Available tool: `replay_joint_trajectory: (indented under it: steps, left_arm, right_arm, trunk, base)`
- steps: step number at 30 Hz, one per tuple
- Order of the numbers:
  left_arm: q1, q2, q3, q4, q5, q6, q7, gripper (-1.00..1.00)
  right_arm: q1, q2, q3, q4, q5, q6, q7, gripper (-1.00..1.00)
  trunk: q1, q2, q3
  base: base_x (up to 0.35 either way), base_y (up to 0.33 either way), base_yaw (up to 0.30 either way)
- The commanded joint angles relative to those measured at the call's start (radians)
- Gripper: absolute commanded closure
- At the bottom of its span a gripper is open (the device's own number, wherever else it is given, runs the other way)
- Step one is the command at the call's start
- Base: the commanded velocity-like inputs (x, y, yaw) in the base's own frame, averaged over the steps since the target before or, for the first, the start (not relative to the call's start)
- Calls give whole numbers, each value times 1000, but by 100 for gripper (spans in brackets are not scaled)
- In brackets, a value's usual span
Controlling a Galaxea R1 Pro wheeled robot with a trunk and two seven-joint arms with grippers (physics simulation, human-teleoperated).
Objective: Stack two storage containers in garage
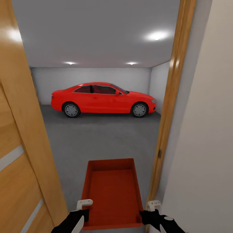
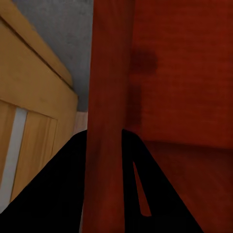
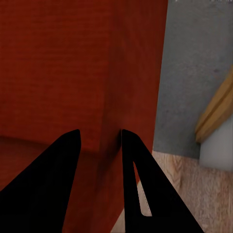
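Note:
One orange-red open-topped storage container hangs level in front of me, held by its two long side walls. My left gripper is shut on its left wall, which runs between the black fingers. On the other side my right gripper is shut on the right wall. The bin is empty. Beyond it lies the garage with its dark grey floor. Light wood planks of the room I am leaving show under the bin's near end.
I am in a doorway. An open wooden door stands close on the left, and the wooden frame with a beige wall is close on the right. A red car is parked across the garage's far side.

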Motion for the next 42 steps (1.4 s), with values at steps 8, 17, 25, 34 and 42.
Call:
replay_joint_trajectory:
  steps: [8, 17, 25, 34, 42]
  left_arm:
    - [-1, 5, 15, -4, -25, -86, 10, 100]
    - [-1, 6, 15, -4, -25, -86, 10, 100]
    - [-1, 6, 15, -4, -25, -86, 10, 100]
    - [-1, 5, 15, -4, -25, -85, 10, 100]
    - [-1, 6, 15, -4, -25, -86, 10, 100]
  right_arm:
    - [1, -1, 9, 0, -5, 7, 24, 100]
    - [1, -1, 9, 0, -5, 7, 24, 100]
    - [1, -1, 9, 0, -5, 7, 24, 100]
    - [1, -1, 9, 0, -5, 7, 24, 100]
    - [1, -1, 9, -1, -5, 7, 24, 100]
  trunk:
    - [1, -1, 0]
    - [1, -1, 0]
    - [1, -1, 0]
    - [1, -1, 0]
    - [1, -1, 0]
  base:
    - [231, 0, 6]
    - [12, 0, 156]
    - [0, 0, 10]
    - [14, 22, -38]
    - [20, 36, -1]
